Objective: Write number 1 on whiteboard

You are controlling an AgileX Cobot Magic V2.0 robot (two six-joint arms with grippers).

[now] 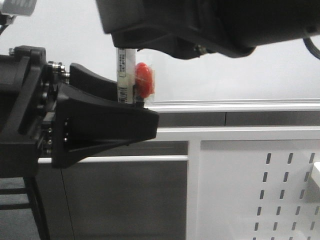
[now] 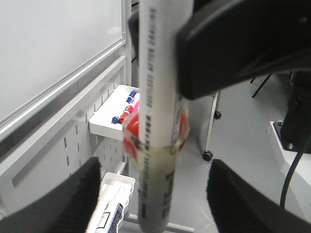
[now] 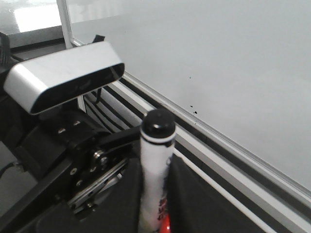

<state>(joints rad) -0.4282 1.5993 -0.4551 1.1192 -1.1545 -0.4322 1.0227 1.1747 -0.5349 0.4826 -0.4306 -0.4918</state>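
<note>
The marker (image 3: 156, 145) stands upright in the centre of the right wrist view. The dark fingers (image 3: 194, 204) of the right gripper (image 3: 155, 206) press it from both sides at the bottom edge, so I judge this gripper is clamped on it. In the left wrist view the same marker runs top to bottom through the middle, w/ red tape (image 2: 181, 127) around its lower part. The fingers (image 2: 63, 204) of the left gripper (image 2: 153, 199) sit in the lower corners, well apart from the barrel. This gripper is therefore spread wide and holds nothing.

Probably the pen is at a handover. The left side leaves it free while the right arm (image 1: 210, 25), which fills the top of the front view, grips it from above. The upright pose makes sense because the right fingers can then close across the barrel.

The whiteboard (image 1: 250, 65) takes the upper half of the front view behind both arms, w/ its silver rail (image 1: 240, 105) across the middle right. In the right wrist view the board fills the upper right, near the marker's black end (image 3: 157, 125). I cannot tell if that end is a cap or the rear.

No number 1 is on the board, only tiny black specks (image 3: 194, 110) near the rail, so the writing is not yet begun. The perforated panel (image 1: 260, 195) is lower right, and a tray (image 2: 99, 127) w/ spare markers hangs on it.
</note>
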